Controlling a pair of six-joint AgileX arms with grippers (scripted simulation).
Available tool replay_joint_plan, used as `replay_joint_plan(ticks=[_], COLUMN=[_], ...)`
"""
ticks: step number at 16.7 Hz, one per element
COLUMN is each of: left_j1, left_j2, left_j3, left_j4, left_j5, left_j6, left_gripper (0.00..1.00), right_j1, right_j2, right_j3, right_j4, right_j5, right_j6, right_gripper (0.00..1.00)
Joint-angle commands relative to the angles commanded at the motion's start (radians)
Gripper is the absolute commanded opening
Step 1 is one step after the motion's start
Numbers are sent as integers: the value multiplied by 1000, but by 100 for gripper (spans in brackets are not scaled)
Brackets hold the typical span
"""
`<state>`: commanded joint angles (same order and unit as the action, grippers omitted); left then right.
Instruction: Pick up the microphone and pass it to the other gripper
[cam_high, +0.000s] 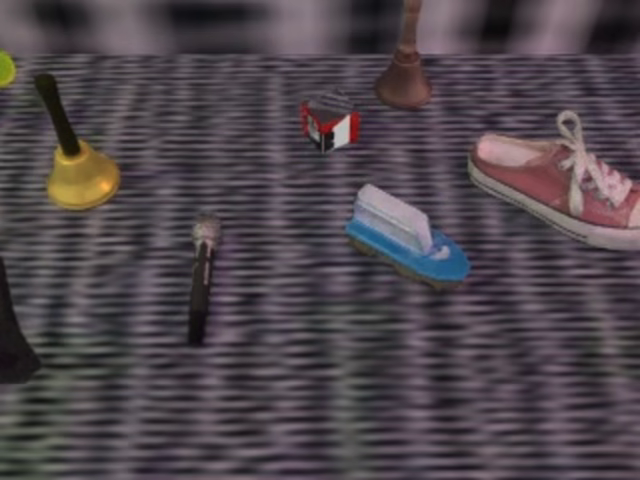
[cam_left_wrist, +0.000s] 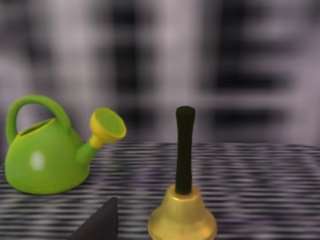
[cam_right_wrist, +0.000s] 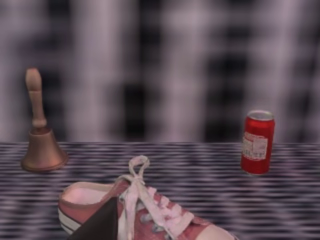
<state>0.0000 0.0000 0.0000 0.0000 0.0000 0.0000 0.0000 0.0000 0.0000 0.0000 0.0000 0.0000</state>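
Black-handled microphone (cam_high: 201, 280) lies untouched left of the blue brush (cam_high: 408, 240); neither gripper's finger state can be told, so everything remains.

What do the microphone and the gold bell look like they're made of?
The microphone: matte black handle, probably plastic, with a silver-grey head that looks like metal mesh. The gold bell: glossy body with bright highlights, likely polished brass; its black handle looks dull, material unclear.
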Motion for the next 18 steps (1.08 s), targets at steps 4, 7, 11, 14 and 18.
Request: replay_joint_plan(ticks=[4,7,11,14,18], left_j1=[-8,-39,-103,-159,-234], left_j2=[31,157,472,790,1235], left_j3=[28,133,364,580,878], left_j4=[-21,-100,-256,-386,-555], left_j5=[0,2,4,10,21], left_j6=[-5,-25,-76,-129,-204], left_gripper=[100,100,100,100,100], right_j1=[0,0,0,0,0], right_j2=[0,0,0,0,0], right_j3=[0,0,0,0,0], right_j4=[0,0,0,0,0], right_j5=[0,0,0,0,0], right_j6=[0,0,0,0,0], right_gripper=[100,100,100,100,100])
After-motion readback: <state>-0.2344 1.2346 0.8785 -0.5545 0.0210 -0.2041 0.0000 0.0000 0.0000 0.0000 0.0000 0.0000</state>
